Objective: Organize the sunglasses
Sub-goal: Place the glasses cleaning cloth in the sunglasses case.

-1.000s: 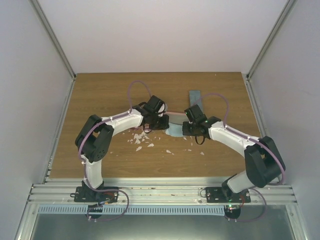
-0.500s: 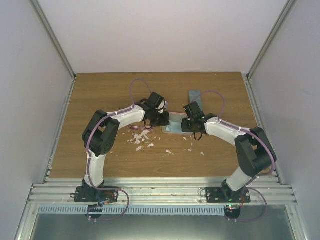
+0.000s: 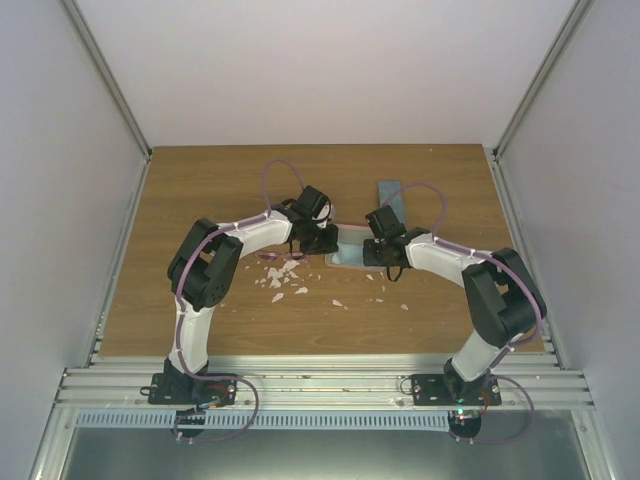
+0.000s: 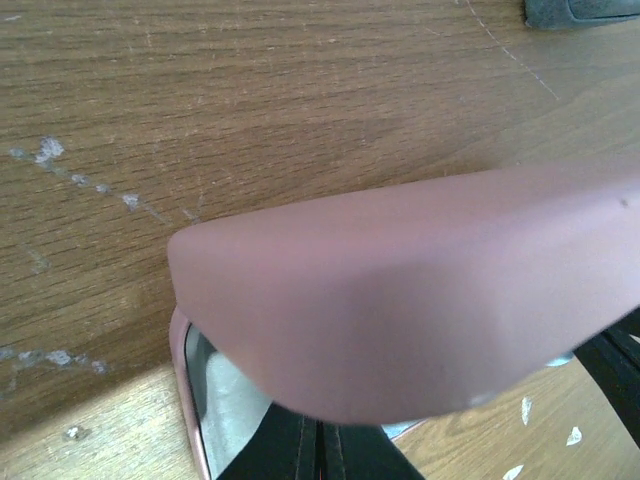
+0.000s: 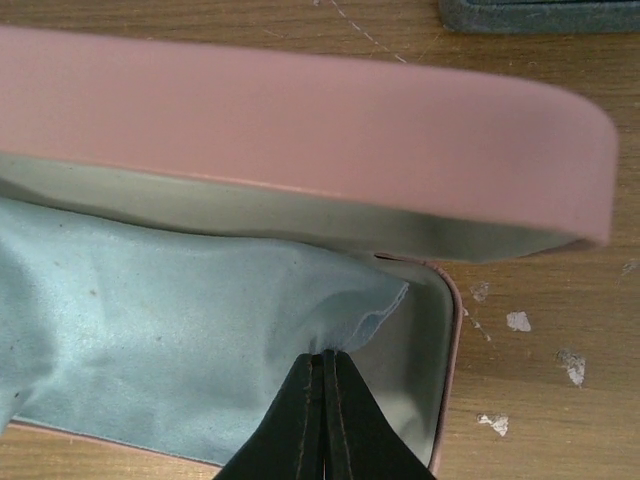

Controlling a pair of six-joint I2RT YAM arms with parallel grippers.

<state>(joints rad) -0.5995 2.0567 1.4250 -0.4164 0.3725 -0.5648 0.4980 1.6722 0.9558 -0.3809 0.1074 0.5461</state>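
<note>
The left gripper (image 4: 320, 440) and right gripper (image 5: 325, 358) are both closed tight inside the open pink case (image 5: 300, 110) lying sideways between them, the right one touching the blue cloth (image 5: 150, 320), and the sunglasses lie on the table outside the case.

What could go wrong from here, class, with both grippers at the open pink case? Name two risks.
The right gripper, shut on the light blue cloth, may drag it over the rim of the pink case. The half-raised lid overhangs that gripper and the shut left gripper, so it could drop on them or trap cloth.
</note>
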